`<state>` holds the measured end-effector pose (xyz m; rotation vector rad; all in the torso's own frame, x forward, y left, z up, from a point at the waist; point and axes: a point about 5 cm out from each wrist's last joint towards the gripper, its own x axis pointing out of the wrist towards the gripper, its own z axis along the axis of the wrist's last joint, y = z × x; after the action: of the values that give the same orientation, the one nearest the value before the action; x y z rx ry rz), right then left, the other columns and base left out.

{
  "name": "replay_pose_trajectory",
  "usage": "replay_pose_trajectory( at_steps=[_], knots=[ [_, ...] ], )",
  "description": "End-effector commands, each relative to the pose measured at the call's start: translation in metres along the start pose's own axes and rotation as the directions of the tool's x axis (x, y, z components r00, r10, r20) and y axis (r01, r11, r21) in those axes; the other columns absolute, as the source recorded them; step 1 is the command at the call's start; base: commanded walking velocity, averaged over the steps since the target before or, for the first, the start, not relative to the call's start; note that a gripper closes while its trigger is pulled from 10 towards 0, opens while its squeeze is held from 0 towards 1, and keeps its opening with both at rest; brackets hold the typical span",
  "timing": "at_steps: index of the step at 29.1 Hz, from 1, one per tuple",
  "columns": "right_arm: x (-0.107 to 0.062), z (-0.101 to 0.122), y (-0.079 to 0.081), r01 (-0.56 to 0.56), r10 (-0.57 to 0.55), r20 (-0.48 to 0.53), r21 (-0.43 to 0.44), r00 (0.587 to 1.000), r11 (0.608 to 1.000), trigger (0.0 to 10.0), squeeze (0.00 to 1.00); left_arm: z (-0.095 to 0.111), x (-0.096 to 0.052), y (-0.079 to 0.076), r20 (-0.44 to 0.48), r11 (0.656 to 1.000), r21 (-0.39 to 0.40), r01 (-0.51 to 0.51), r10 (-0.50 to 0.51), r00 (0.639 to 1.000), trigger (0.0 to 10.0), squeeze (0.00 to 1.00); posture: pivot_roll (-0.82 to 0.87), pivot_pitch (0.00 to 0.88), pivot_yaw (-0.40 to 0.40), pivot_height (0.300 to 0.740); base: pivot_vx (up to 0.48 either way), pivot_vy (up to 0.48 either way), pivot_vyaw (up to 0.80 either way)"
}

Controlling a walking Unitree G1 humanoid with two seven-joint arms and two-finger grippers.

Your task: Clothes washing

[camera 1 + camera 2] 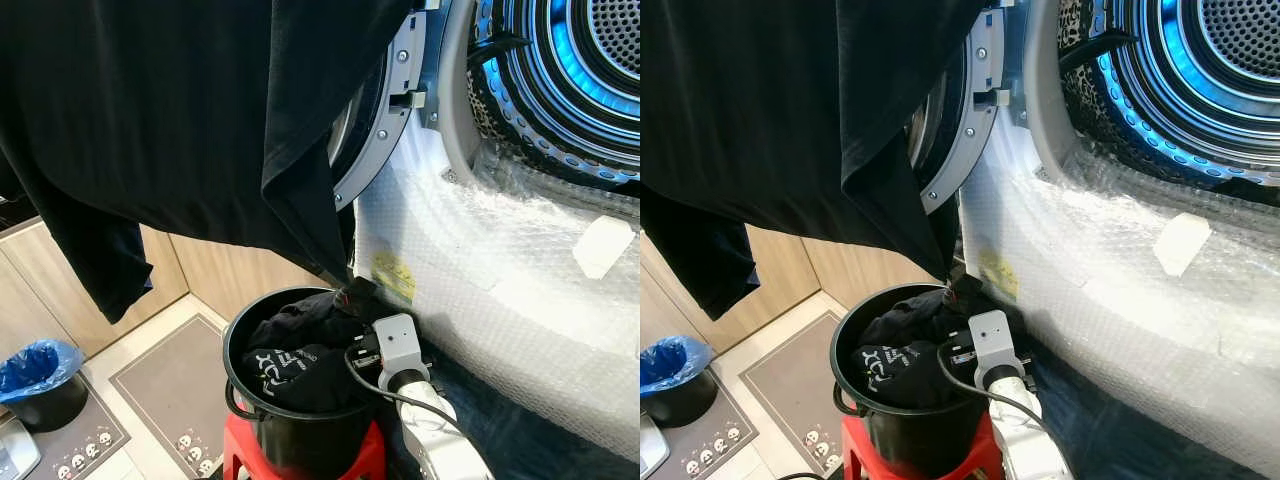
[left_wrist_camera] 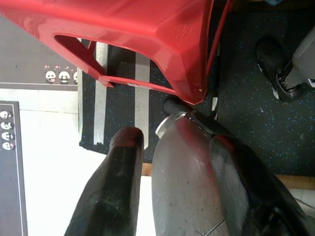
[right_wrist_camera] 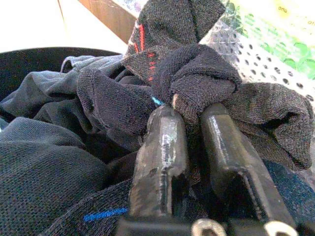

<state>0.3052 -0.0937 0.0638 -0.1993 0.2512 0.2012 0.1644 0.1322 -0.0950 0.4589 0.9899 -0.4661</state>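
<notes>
Down in the black bucket [image 1: 240, 345], the right gripper [image 3: 194, 115] fingers pinch a dark sock [image 3: 197, 73].

The drum [image 1: 590, 70] is showing shiny perforated metal, and clear bubble wrap [image 1: 500, 270] is covering the machine front. The sock [image 3: 197, 73] is looking like rough dark knit cloth, the bucket [image 1: 240, 390] smooth black plastic, and the stool [image 2: 138, 34] glossy red plastic.
</notes>
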Motion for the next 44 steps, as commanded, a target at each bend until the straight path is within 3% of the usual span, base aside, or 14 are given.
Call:
replay_pose_trajectory(
  at_steps=[1,21,22,23,24,32,33,34,38,40,42,44],
  knots=[
    [-0.001,-0.003,0.0,0.004,-0.004,-0.004,-0.005,1.0,1.0,0.0,0.0,-0.014,-0.002,-0.003,-0.057,1.0,0.006,0.01,-0.01,0.998,10.0,0.0,-0.18,0.0,0.05,0.74,0.0,0.0,0.0],
    [-0.005,0.004,-0.003,-0.034,0.033,0.082,0.02,0.996,0.999,0.0,0.0,-0.014,-0.002,0.001,-0.061,1.0,-0.008,-0.003,0.003,0.998,10.0,0.0,-0.16,0.0,0.044,0.74,0.0,0.0,0.0],
    [-0.005,0.007,-0.002,-0.05,0.047,0.104,0.021,0.993,0.999,2.9,0.0,-0.013,-0.002,0.001,-0.061,1.0,-0.008,-0.003,0.002,0.998,10.0,0.0,-0.17,0.0,0.043,0.74,0.0,0.0,0.0],
    [-0.006,0.009,-0.002,-0.061,0.058,0.118,0.023,0.991,0.998,4.9,0.0,-0.013,-0.002,0.001,-0.061,1.0,-0.007,-0.002,0.002,0.998,10.0,0.0,-0.17,0.0,0.043,0.74,0.0,0.0,0.0],
    [-0.007,0.01,-0.002,-0.075,0.071,0.127,0.024,0.989,0.997,10.0,0.0,-0.013,-0.002,0.0,-0.06,1.0,-0.002,-0.001,0.0,0.998,10.0,0.0,-0.17,0.0,0.044,0.74,0.0,0.0,0.0],
    [-0.012,0.018,-0.001,-0.217,0.197,0.219,0.069,0.956,0.974,10.0,0.0,-0.013,-0.002,-0.001,-0.059,1.0,0.016,0.004,-0.003,0.998,10.0,0.0,-0.17,0.0,0.044,0.74,0.0,0.0,0.0],
    [-0.016,0.022,0.0,-0.298,0.255,0.27,0.132,0.928,0.945,10.0,0.0,-0.013,-0.002,-0.001,-0.059,1.0,0.014,0.004,-0.003,0.998,10.0,0.0,-0.17,0.0,0.045,0.74,0.0,0.0,0.0],
    [-0.02,0.024,0.0,-0.363,0.31,0.302,0.138,0.902,0.922,10.0,0.0,-0.012,-0.002,-0.001,-0.058,1.0,0.011,0.004,-0.003,0.998,10.0,0.0,-0.17,0.0,0.045,0.74,0.0,0.0,0.0],
    [-0.025,0.027,-0.004,-0.433,0.365,0.335,0.156,0.869,0.888,10.0,0.0,-0.011,-0.001,-0.001,-0.056,1.0,0.007,0.003,-0.002,0.998,10.0,0.0,-0.18,0.0,0.047,0.74,0.0,0.0,0.0],
    [-0.029,0.029,-0.007,-0.477,0.403,0.358,0.145,0.842,0.867,10.0,0.0,-0.011,-0.001,0.0,-0.056,1.0,0.007,0.001,-0.001,0.998,10.0,0.0,-0.18,0.0,0.048,0.74,0.0,0.0,0.0],
    [-0.039,0.032,-0.016,-0.557,0.478,0.386,0.121,0.789,0.822,10.0,0.0,-0.01,-0.001,0.0,-0.053,1.0,0.007,0.0,0.0,0.999,10.0,0.0,-0.18,0.0,0.049,0.74,0.0,0.0,0.0],
    [-0.043,0.032,-0.02,-0.582,0.505,0.385,0.109,0.772,0.806,10.0,0.0,-0.009,-0.001,0.0,-0.052,1.0,0.007,0.0,0.0,0.999,10.0,0.0,-0.18,0.0,0.051,0.74,0.0,0.0,0.0]
  ],
)
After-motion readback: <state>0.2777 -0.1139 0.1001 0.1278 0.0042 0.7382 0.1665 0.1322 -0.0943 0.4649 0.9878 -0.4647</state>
